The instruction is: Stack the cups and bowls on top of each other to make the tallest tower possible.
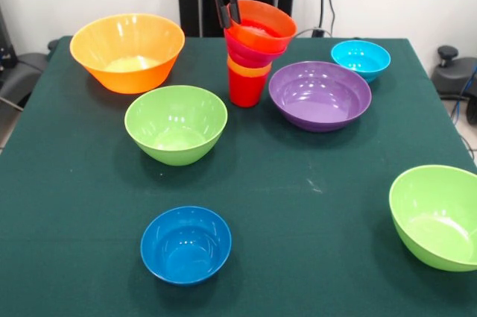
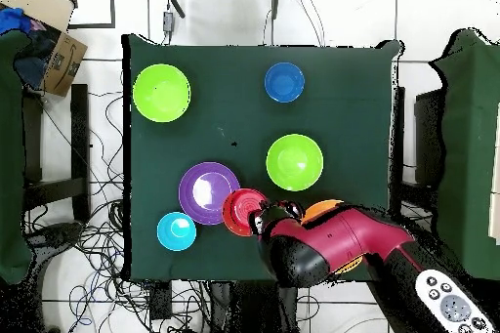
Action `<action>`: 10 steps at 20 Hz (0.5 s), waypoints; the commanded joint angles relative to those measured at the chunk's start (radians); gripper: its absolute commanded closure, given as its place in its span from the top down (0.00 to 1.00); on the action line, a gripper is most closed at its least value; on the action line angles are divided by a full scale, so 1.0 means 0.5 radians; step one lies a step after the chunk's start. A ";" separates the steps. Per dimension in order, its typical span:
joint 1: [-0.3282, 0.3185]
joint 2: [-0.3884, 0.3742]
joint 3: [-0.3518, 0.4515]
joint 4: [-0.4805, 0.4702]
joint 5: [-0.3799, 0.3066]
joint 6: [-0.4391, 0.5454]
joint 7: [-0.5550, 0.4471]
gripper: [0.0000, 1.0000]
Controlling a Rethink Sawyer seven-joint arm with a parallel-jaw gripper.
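Toward the far side of the green tabletop [image 1: 298, 205], just in front of the robot's pedestal, stands the tower [image 1: 252, 56]: a red cup [image 1: 244, 89] as base, an orange cup [image 1: 248, 69] nested in it, then a small pink bowl [image 1: 250, 51] and an orange bowl [image 1: 262, 26] on top. The top bowl sits tilted, its mouth leaning to the right, which suggests it is being set down or adjusted and is not yet seated flat. The gripper [image 1: 227, 5] comes down from above with its dark fingers [image 1: 220, 8] pinching the left rim of the orange bowl, one inside and one outside; a rim pinch fits here because the bowl is too wide to span.

Spread around the tower lie the loose bowls: a large yellow-orange bowl [image 1: 127, 51], a purple bowl [image 1: 320, 95] just beside the tower, a light blue bowl [image 1: 361, 59], two lime green bowls [image 1: 176, 123] [image 1: 436, 216], and a dark blue bowl [image 1: 185, 244] nearest the camera. The widest pieces remain unstacked, and I judge they will balance poorly on so narrow a column.

Overhead, the arm [image 2: 332, 246] covers an edge of the tower and most of the yellow-orange bowl; a red-orange disc shows. One lime green bowl is cut off at the front view's edge.
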 commanded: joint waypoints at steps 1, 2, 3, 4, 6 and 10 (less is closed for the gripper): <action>0.014 0.161 0.116 -0.089 0.030 0.061 -0.231 0.00; 0.016 0.173 0.111 -0.090 0.019 0.055 -0.227 0.00; 0.017 0.186 0.107 -0.096 0.013 0.053 -0.226 0.00; 0.021 0.196 0.103 -0.102 0.005 0.046 -0.223 0.00; 0.031 0.209 0.088 -0.115 -0.006 0.056 -0.225 0.00; 0.042 0.205 0.043 -0.119 -0.047 0.098 -0.238 0.00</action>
